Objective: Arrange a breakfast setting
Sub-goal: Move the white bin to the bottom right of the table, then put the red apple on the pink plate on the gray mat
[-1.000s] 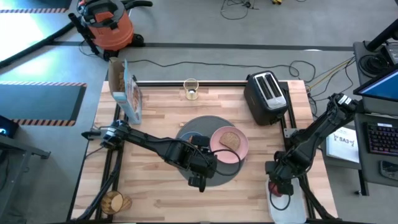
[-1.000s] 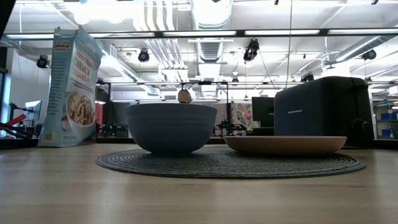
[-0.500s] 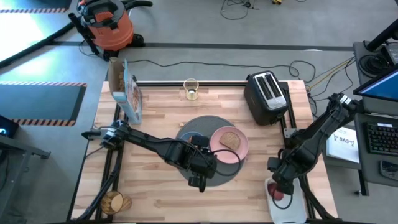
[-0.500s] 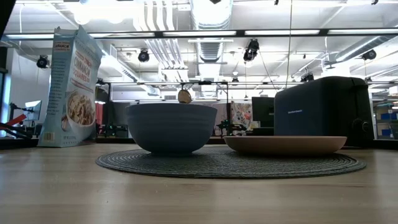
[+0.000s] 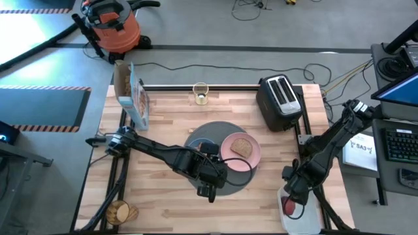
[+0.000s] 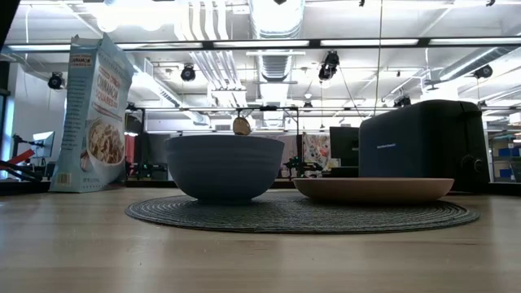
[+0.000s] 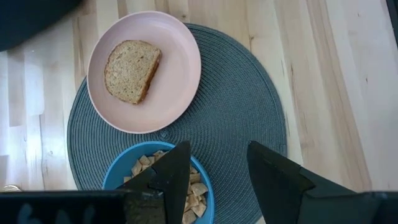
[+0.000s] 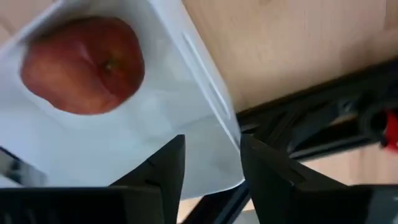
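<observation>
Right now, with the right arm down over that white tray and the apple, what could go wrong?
The right claw is open above the white tray, but the red apple lies off to one side of its fingers, so closing here might miss it or nudge it rolling. The tray sits at the table's edge; a push could slide it off. The left claw hovers open over the blue bowl of cereal and might tip it.

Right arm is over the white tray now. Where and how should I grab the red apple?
Grip the round red apple across its widest part, coming straight down from above. It lies loose on the white rectangular tray, dimple upward, nothing touching it. The open right gripper sits off to one side, so centre it over the apple first.
</observation>
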### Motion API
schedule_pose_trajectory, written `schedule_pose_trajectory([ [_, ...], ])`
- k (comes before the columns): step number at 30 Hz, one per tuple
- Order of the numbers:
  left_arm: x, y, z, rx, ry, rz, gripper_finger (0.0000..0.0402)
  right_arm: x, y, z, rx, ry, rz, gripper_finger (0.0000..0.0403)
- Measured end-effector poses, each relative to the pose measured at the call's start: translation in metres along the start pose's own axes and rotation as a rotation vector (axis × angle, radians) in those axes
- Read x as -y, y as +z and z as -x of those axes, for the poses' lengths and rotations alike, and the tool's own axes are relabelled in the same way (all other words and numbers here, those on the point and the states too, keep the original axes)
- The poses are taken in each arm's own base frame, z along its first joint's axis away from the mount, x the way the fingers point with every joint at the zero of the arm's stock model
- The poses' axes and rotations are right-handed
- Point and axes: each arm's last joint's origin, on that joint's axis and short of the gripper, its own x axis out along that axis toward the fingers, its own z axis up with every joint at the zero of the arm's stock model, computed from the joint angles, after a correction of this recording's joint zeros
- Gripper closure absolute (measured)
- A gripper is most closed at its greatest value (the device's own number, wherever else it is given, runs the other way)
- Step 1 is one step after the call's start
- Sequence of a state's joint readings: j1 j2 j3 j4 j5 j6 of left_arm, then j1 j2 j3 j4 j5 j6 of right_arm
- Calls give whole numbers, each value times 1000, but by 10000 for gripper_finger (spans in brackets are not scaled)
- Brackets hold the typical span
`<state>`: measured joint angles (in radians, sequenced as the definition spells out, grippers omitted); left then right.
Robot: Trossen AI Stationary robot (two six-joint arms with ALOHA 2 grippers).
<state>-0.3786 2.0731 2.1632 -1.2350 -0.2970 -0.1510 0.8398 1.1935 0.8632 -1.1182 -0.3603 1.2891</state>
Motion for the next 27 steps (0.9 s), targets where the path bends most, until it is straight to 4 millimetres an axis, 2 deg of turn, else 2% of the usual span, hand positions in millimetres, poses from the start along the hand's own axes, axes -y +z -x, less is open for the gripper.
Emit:
schedule_pose_trajectory([
  [8, 0, 0, 0, -2, 1, -10, 259, -13, -4, 18, 13, 79, -210, 258],
  [13, 0, 0, 0, -3, 1, -11, 259, -14, -2, 19, 58, 78, -346, 269],
  [19, -1, -5, 0, -55, 8, -36, 259, -25, 4, 10, 58, 107, -519, 273],
  [24, -3, -15, 1, -154, 17, -125, 259, -49, 12, -5, 51, 194, -528, 268],
  [27, -3, -17, 1, -172, 18, -146, 259, -58, 17, -17, 61, 190, -551, 264],
])
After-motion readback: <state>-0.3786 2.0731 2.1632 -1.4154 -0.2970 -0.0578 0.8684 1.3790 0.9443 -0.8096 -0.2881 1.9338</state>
